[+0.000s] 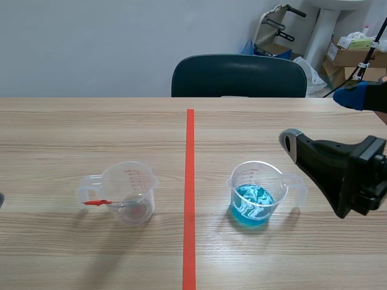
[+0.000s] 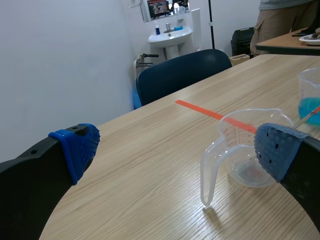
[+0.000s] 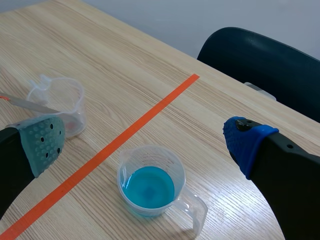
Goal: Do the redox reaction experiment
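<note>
scene view: the right pincer (image 1: 320,117) hangs over the table (image 1: 91,133) with its fingers spread wide, holding nothing. just beside its grey-tipped finger stands the blue cup (image 1: 254,196), a clear measuring cup with swirled blue liquid, its handle turned toward the pincer. well apart from the pincer, across the tape line (image 1: 190,199), stands the clear cup (image 1: 130,192), with a thin red-ended stick (image 1: 97,202) resting in it and over its handle.

left wrist view: the left pincer (image 2: 177,147) is spread wide and empty. the clear cup (image 2: 240,150) sits just ahead of one finger, partly hidden behind that finger's blue pad, handle toward the pincer. the blue cup (image 2: 311,97) is farther out, beyond the tape line (image 2: 200,109).

right wrist view: the right pincer (image 3: 145,144) is spread apart, gripping nothing. the blue cup (image 3: 149,186) stands on the table under the gap between its fingers, touching neither. the clear cup (image 3: 59,102) with the stick (image 3: 25,103) stands ahead of the grey-green pad, across the tape line (image 3: 125,135).
</note>
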Robot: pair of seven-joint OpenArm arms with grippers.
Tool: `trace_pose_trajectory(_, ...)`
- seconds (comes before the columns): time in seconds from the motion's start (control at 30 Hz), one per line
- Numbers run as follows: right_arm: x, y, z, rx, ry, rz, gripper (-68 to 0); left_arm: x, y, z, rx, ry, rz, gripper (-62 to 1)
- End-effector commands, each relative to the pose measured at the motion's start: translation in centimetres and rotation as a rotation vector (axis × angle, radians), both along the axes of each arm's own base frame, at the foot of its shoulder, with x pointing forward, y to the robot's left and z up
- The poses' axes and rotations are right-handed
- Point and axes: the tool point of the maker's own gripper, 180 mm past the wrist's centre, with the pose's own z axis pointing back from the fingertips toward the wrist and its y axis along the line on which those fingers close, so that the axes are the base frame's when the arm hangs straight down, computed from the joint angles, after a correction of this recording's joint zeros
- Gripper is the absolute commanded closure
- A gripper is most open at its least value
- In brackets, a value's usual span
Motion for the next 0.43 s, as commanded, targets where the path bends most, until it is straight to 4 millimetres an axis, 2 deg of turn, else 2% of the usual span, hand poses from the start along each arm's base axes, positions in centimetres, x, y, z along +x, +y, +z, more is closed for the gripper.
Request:
trace_pose_trajectory(0.0, 0.19, 0.3, 0.91, 0.014, -0.028, 0.009, -67.9, 0.43, 0.49, 1.28, -0.006, -0.043, 0.007, -62.3)
trace_pose_trajectory(0.4, 0.19, 0.29, 0.92, 0.014, -0.028, 0.008, -67.9, 0.83, 1.42, 2.11, 0.011, -0.071, 0.031, -62.3)
